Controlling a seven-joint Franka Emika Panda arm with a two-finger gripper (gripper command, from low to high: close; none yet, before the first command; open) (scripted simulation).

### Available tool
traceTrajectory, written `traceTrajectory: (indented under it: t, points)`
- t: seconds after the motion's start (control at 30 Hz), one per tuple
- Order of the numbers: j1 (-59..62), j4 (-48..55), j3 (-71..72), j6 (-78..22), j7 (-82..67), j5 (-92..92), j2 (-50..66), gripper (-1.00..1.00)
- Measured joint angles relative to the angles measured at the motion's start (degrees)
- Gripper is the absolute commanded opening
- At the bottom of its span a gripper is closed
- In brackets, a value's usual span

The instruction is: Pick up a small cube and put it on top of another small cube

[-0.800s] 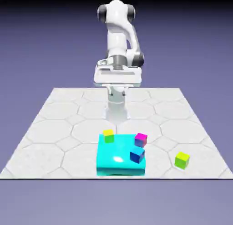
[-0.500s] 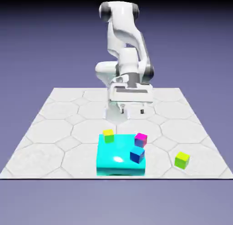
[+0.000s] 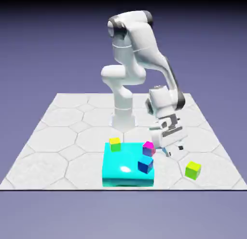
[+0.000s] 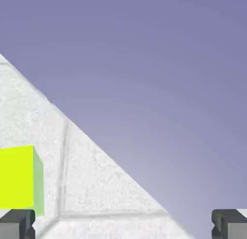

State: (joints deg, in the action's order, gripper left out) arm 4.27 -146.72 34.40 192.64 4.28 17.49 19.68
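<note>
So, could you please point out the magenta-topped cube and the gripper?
Magenta-topped cube (image 3: 148, 145): exterior view, on its top face.
Gripper (image 4: 123, 224): hand view, midway between its fingertips.

exterior view high, facing arm, hand view close, both showing lime-green cube (image 3: 193, 170)

Apparently a simulated lab: robot arm (image 3: 132, 49), plain backdrop (image 3: 207, 45).

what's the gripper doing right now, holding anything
Gripper: open, fingers wide apart, holding nothing.
</note>
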Motion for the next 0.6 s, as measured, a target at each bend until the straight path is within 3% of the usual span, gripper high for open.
traceTrajectory:
  t: [0.2,0.4,0.43,0.6]
  points:
    - [0.9,2.5,6.1,3.3,-6.8,3.1,9.3,0.00]
    - [-7.1,10.9,-1.0,8.2,-9.3,2.6,21.8,0.00]
    - [-7.2,11.0,-1.1,8.3,-9.3,2.6,21.9,-1.00]
    - [-3.2,6.8,2.5,5.8,-8.0,2.8,15.7,-1.00]
